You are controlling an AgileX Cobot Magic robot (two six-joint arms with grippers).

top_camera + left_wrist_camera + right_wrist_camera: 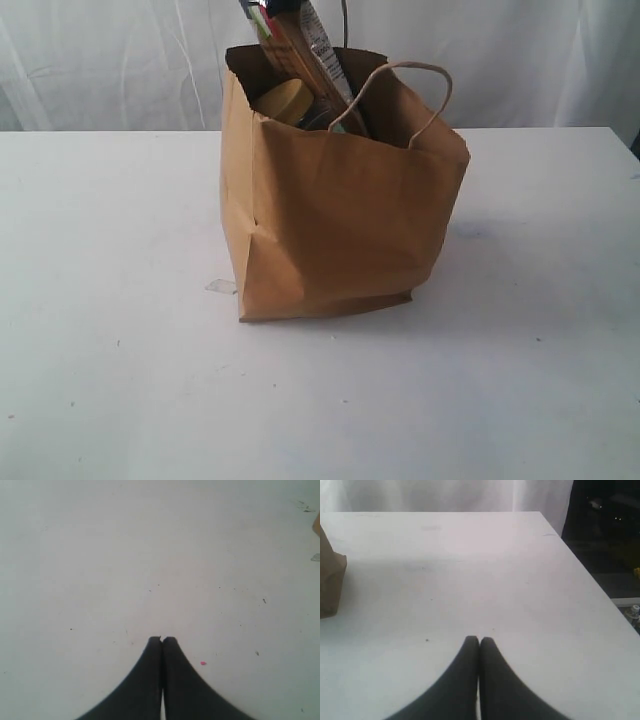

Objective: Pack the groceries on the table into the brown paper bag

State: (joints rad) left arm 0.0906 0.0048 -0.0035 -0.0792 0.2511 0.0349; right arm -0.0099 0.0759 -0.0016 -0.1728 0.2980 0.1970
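The brown paper bag [340,220] stands upright on the white table [120,330], its cord handle [415,90] arching over the open mouth. Inside it I see the mustard lid of the clear jar [282,100] and the spaghetti pack [310,45] sticking out above the rim; the other groceries are hidden. A corner of the bag [330,582] shows in the right wrist view. My left gripper [162,639] is shut on nothing over bare table [150,555]. My right gripper [479,639] is shut too, empty, away from the bag. Neither gripper shows in the exterior view.
A small clear scrap [220,286] lies on the table by the bag's left base. The table's far right edge [585,565] drops off to a dark floor. A white curtain [100,60] hangs behind the table.
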